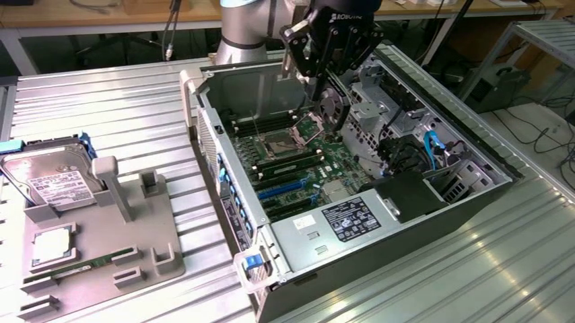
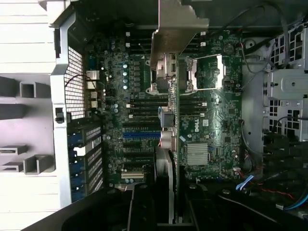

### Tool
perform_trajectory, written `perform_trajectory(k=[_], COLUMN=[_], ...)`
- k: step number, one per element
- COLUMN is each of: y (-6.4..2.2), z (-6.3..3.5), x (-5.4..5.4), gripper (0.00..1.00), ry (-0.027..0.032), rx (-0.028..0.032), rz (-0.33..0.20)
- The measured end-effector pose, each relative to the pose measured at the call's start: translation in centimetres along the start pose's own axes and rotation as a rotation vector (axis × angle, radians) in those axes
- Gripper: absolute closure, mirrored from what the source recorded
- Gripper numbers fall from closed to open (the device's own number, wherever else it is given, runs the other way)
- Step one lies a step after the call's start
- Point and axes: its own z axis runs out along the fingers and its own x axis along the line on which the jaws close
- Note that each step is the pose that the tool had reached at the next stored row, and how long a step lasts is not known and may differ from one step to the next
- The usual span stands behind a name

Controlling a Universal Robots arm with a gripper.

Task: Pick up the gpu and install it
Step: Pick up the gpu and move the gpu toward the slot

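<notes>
One arm, exterior view: the gripper [image 1: 316,84] hangs over the open computer case [image 1: 467,195], above the motherboard [image 1: 297,161].
Claw, exterior view: pinching the gpu [image 1: 330,108] by its upper edge, so the card hangs upright beneath the fingers.
Gpu position, exterior view: inside the case opening, over the far end of the motherboard near the processor socket [image 1: 274,145]; I cannot tell whether its lower edge touches anything.
Fixture, exterior view: a grey holder [image 1: 134,229] sits on the ribbed table [image 1: 108,108] at the exterior view's left, well apart from the case.
Fixture contents, exterior view: a hard drive [image 1: 50,178], a processor chip [image 1: 52,245] and a memory stick [image 1: 81,264].
Claw, wrist view: the gripper [image 2: 172,195] has dark fingers [image 2: 142,207] on either side of the gpu [image 2: 175,144], closed onto it.
Gpu, wrist view: seen edge-on, with its silver bracket [image 2: 175,24] at the end away from the fingers.
Beneath it, wrist view: the motherboard [image 2: 216,120], with a blue slot [image 2: 142,135] just beside the card's line and a finned heatsink [image 2: 196,154] on the other side.
</notes>
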Motion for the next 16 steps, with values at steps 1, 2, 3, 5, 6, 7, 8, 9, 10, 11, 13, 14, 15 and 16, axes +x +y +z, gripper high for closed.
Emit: perform_trajectory(k=[1, 2, 3, 5, 6, 7, 8, 9, 10, 11, 13, 14, 15, 16], y=[0.0, 0.01, 0.01, 0.02, 0.03, 0.03, 0.03, 0.04, 0.04, 0.05, 0.06, 0.06, 0.07, 0.07], z=[0.0, 0.0, 0.01, 0.02, 0.02, 0.03, 0.03, 0.03, 0.04, 0.05, 0.06, 0.06, 0.06, 0.06], x=[-0.2, -0.4, -0.7, -1.1, -1.3, -1.5, -1.8, -2.0, -2.2, -2.6, -3.1, -3.3, -3.6, -3.8], gripper=[0.72, 0.72, 0.72, 0.72, 0.72, 0.72, 0.72, 0.72, 0.72, 0.72, 0.72, 0.72, 0.72, 0.72], ry=[0.0001, 0.0001, 0.0, 0.0, 0.0001, 0.0, 0.0001, 0.0, 0.0, 0.0, 0.0, 0.0, 0.0, 0.0], rx=[0.0, 0.0001, 0.0, 0.0, 0.0, 0.0, 0.0, 0.0, 0.0, -0.0001, 0.0, -0.0001, 0.0, 0.0], rz=[0.0, 0.0, 0.0, 0.0, 0.0, 0.0, 0.0, 0.0, 0.0, 0.0, 0.0, 0.0, 0.0, 0.0])
